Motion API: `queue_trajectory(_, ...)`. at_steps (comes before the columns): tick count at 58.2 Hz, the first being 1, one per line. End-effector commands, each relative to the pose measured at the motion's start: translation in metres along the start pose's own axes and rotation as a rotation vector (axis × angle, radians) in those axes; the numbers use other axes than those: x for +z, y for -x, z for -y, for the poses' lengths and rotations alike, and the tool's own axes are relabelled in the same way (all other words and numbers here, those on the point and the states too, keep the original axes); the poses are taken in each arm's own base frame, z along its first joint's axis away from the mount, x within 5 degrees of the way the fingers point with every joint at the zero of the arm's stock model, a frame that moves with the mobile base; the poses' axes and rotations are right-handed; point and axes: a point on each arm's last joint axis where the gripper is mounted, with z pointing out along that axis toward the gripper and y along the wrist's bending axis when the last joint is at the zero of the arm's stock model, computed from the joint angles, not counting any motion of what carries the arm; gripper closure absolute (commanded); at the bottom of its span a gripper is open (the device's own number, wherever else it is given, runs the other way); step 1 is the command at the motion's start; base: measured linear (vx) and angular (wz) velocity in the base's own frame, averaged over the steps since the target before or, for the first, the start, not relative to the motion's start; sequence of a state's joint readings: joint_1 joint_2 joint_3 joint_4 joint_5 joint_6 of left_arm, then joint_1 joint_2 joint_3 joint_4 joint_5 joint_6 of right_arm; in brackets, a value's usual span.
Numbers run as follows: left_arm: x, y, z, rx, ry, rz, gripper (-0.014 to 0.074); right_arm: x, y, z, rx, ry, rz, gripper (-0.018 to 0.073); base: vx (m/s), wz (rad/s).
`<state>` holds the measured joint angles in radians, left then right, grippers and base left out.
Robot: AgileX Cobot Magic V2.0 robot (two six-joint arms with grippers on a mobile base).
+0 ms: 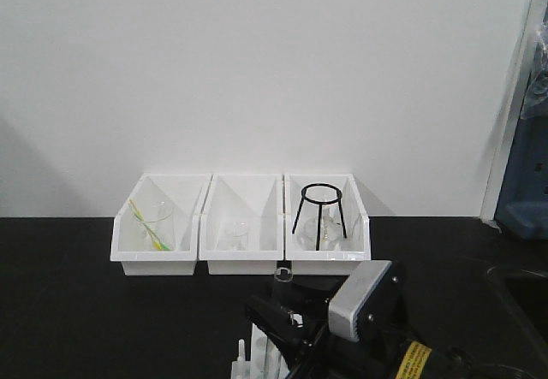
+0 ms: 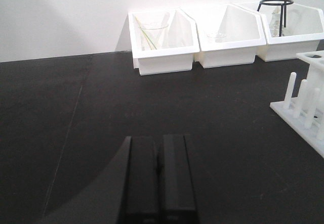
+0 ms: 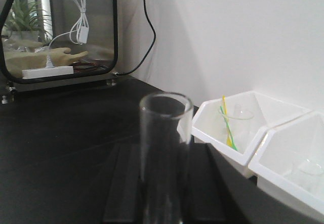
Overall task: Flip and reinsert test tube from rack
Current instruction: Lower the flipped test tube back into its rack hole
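A clear glass test tube [image 3: 163, 153] stands upright with its open mouth up, and my right gripper [image 3: 164, 150] is shut on it, one dark finger on each side. In the front view the tube's mouth [image 1: 283, 269] pokes up above the right gripper [image 1: 278, 309], which hangs just over the white rack [image 1: 257, 358] at the bottom edge. In the left wrist view the rack [image 2: 307, 102] sits at the right edge with its upright pegs toward me. My left gripper [image 2: 159, 143] is shut and empty, low over the black table, well left of the rack.
Three white open-front bins [image 1: 242, 263] line the back wall. The left one holds a beaker with a yellow-green straw [image 1: 150, 225], the middle one a small glass [image 1: 233, 235], the right one a black tripod stand [image 1: 321, 215]. A glass-fronted cabinet [image 3: 61, 29] stands far left.
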<state>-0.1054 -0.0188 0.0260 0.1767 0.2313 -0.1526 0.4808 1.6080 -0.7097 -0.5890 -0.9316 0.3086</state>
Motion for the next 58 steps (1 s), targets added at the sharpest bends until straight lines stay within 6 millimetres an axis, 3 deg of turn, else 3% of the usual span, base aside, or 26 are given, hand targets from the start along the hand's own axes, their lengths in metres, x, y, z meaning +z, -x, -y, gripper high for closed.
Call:
queue_trajectory(1,-0.001,0.009,0.001,-0.013,-0.013,0.090,0.0602,0.007,0.027,0.002,-0.061,0.041,0.122,0.0566,0.00,0.00)
queue_trajectory(41,-0.001,0.009,0.001,-0.013,-0.013,0.090,0.0602,0.029,-0.036,0.007,0.033,0.068,-0.009,0.0554,0.00,0.00)
queue_trajectory(50,-0.001,0.009,0.001,-0.013,-0.013,0.090,0.0602,0.030,-0.040,0.007,0.036,0.066,-0.023,0.0473,0.00,0.00)
queue_trajectory(58,-0.001,0.009,0.001,-0.013,-0.013,0.090,0.0602,0.029,-0.041,0.007,0.038,0.065,-0.031,0.0349,0.00,0.00)
